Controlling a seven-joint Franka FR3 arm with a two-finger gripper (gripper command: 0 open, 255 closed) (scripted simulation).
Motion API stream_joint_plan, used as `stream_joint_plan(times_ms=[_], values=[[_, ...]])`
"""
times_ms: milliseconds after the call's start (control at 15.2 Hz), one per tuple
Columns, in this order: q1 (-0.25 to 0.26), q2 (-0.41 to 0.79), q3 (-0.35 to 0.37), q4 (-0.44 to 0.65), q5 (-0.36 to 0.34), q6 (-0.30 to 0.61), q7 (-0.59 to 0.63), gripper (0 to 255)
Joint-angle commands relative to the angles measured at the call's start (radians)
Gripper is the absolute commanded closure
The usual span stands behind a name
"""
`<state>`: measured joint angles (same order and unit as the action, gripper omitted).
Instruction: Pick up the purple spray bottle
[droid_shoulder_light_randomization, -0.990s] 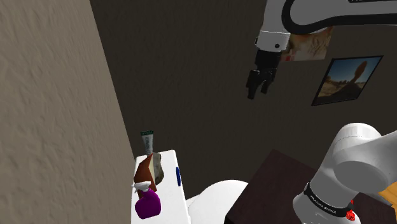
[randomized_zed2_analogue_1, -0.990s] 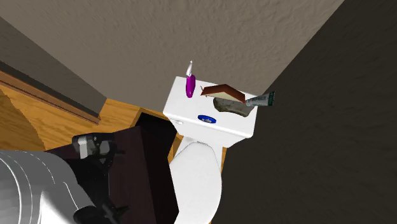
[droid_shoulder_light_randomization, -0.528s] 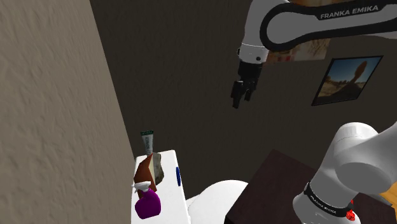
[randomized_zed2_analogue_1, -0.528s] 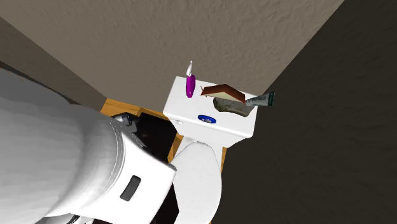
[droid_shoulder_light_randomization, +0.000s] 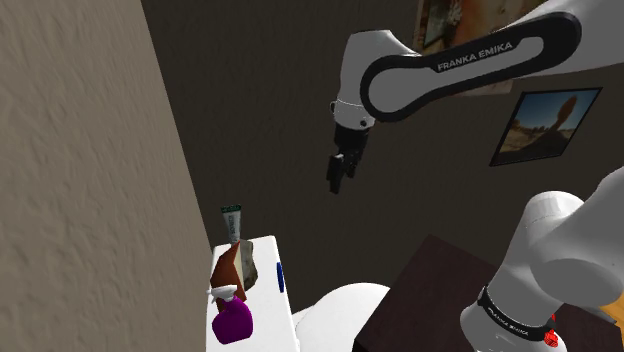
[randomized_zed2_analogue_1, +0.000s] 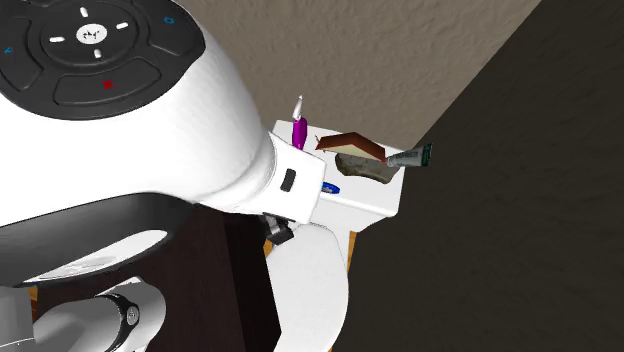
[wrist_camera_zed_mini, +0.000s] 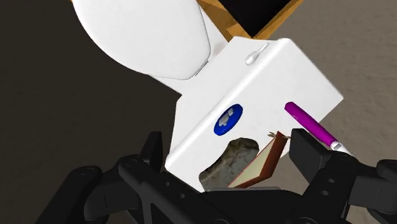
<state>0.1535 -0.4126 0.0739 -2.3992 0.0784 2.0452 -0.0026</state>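
Observation:
The purple spray bottle (droid_shoulder_light_randomization: 232, 320) with a white nozzle stands at the near end of the white toilet tank lid (droid_shoulder_light_randomization: 266, 297). It also appears in the second exterior view, where the purple spray bottle (randomized_zed2_analogue_1: 299, 133) sits just past the arm. From the hand's camera, the purple spray bottle (wrist_camera_zed_mini: 310, 125) lies near the lid's (wrist_camera_zed_mini: 267, 83) far corner, beside one finger (wrist_camera_zed_mini: 305, 150). My gripper (droid_shoulder_light_randomization: 339, 172) hangs high in the air, well above and to the right of the bottle in the shoulder view. The gripper (wrist_camera_zed_mini: 228, 140) is open and holds nothing.
On the lid lie a brown book (droid_shoulder_light_randomization: 227, 266), a grey stone (droid_shoulder_light_randomization: 249, 263), a tube (droid_shoulder_light_randomization: 232, 222) and a blue flush button (droid_shoulder_light_randomization: 280, 277). The toilet seat (wrist_camera_zed_mini: 143, 35) sits in front of the tank. A rough wall (droid_shoulder_light_randomization: 90, 180) flanks the tank, and a dark cabinet (droid_shoulder_light_randomization: 430, 275) stands by the stand.
The arm has swung toward the shoulder view's left and lower, closer to above the tank. Its white body now covers the left of the second exterior view. The objects have not moved.

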Motion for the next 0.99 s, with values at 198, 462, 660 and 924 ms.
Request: stream_joint_plan(times_ms=[198, 462, 660, 924], values=[[0.041, 0.158, 0.042, 0.059, -0.002, 0.118, -0.036, 0], [0.070, 0.285, 0.076, 0.114, -0.017, 0.202, -0.058, 0], [0.092, 0.380, 0.100, 0.163, -0.038, 0.256, -0.069, 0], [0.122, 0.507, 0.130, 0.238, -0.078, 0.317, -0.077, 0]])
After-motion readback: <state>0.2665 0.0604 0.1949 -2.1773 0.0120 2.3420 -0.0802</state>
